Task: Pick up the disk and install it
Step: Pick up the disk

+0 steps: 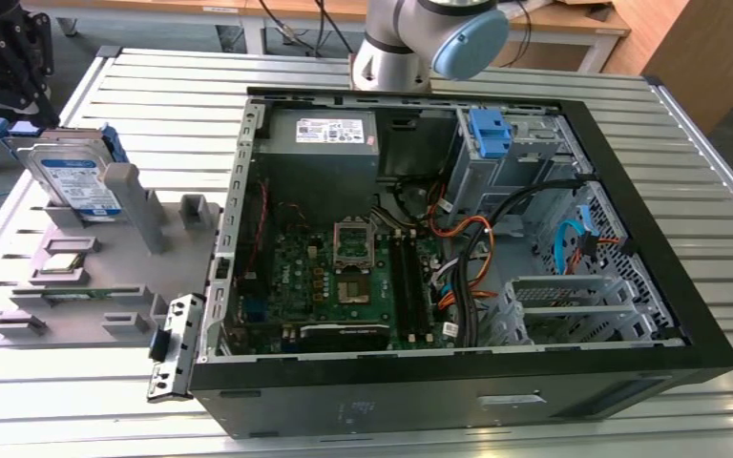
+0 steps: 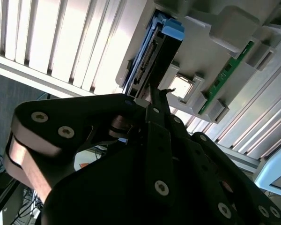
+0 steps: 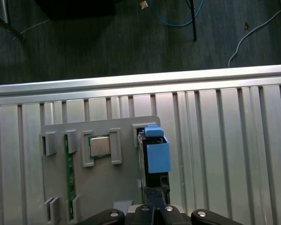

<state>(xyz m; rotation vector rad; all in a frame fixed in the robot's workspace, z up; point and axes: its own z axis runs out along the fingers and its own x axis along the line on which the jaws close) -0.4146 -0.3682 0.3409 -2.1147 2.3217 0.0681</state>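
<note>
logging item: disk (image 1: 73, 176), upright in grey holder (image 1: 112, 286), exterior view's left. i judge it stiff, dense, shock-sensitive; grasp by blue rails (image 3: 158, 157). gripper (image 3: 153, 192) pressed together, just beside it.

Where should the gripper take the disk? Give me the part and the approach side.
Probably the free upper part of the disk, coming from straight above and closing the gripper across its two broad faces. It stands on edge in the grey holder, whose posts flank its lower part, and blue rails line its narrow edges.
</note>
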